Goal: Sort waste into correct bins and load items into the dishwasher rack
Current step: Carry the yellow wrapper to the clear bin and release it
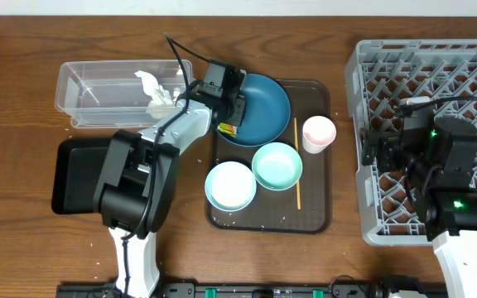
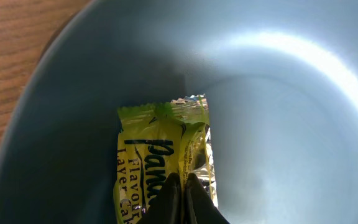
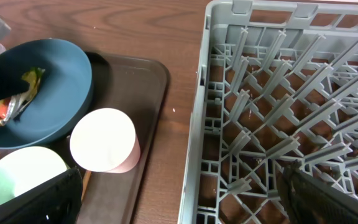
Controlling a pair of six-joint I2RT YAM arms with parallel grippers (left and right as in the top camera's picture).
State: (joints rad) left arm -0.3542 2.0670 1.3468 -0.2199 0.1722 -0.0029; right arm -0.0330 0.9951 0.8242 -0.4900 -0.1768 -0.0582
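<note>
My left gripper is shut on the yellow-green snack wrapper, which lies on the dark blue plate; the wrapper also shows in the right wrist view. The pinkish-white cup, mint-green bowl, pale bowl and chopstick sit on the brown tray. Crumpled tissue lies in the clear tub. The black tray is partly hidden by my left arm. My right gripper is open and empty over the left edge of the grey rack.
The brown serving tray lies between the bins and the rack. A strip of bare wood separates it from the rack. A few white specks lie on the tray's front part.
</note>
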